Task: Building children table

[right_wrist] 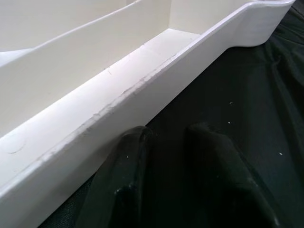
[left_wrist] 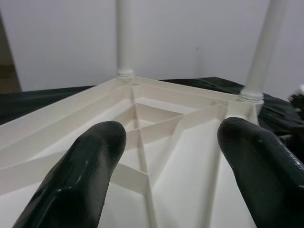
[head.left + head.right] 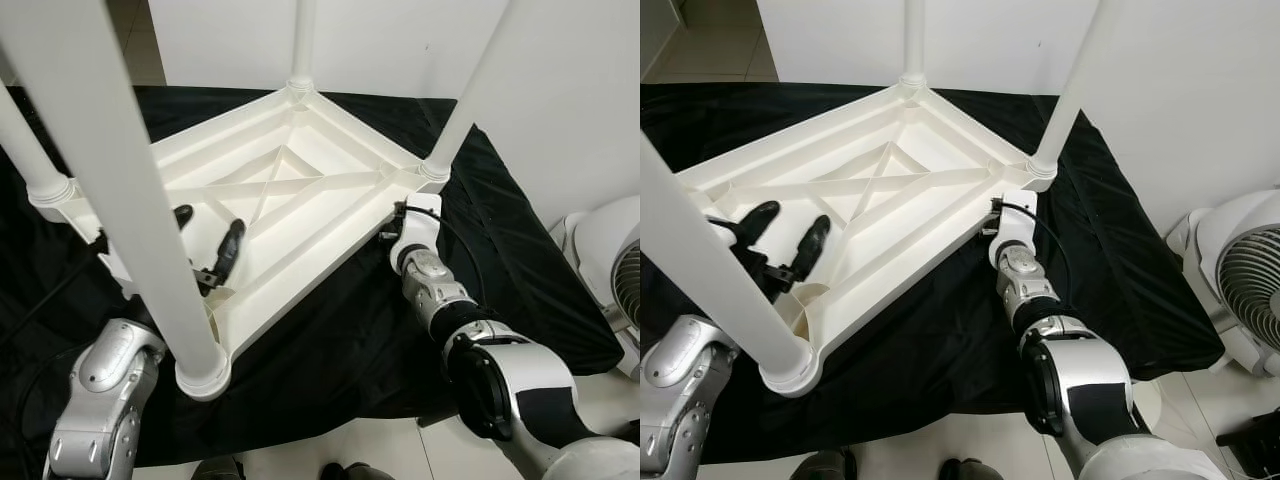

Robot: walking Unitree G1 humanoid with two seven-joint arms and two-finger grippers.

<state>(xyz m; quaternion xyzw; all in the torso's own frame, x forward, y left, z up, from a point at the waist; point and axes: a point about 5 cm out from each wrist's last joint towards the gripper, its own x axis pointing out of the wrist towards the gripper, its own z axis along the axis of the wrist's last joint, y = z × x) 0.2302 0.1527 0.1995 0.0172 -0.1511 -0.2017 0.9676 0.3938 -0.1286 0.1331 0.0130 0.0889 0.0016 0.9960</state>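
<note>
A white plastic children's table [image 3: 300, 190] lies upside down on a black cloth [image 3: 520, 260], its ribbed underside facing up. All of its white legs stand upright, the nearest leg [image 3: 130, 200] right in front of me. My left gripper [image 3: 207, 235] hovers open over the underside beside that near leg, nothing between its fingers [image 2: 90, 166]. My right gripper [image 1: 171, 133] sits low on the cloth against the outside of the table's right rim [image 1: 142, 85], close to the right corner leg [image 3: 470, 100]. Its fingers are partly open and hold nothing.
A white fan [image 3: 1250, 280] stands on the floor at the right, just past the cloth's edge. A white wall [image 3: 560, 90] runs behind and to the right of the table. Pale floor tiles [image 3: 380, 450] lie in front of the cloth.
</note>
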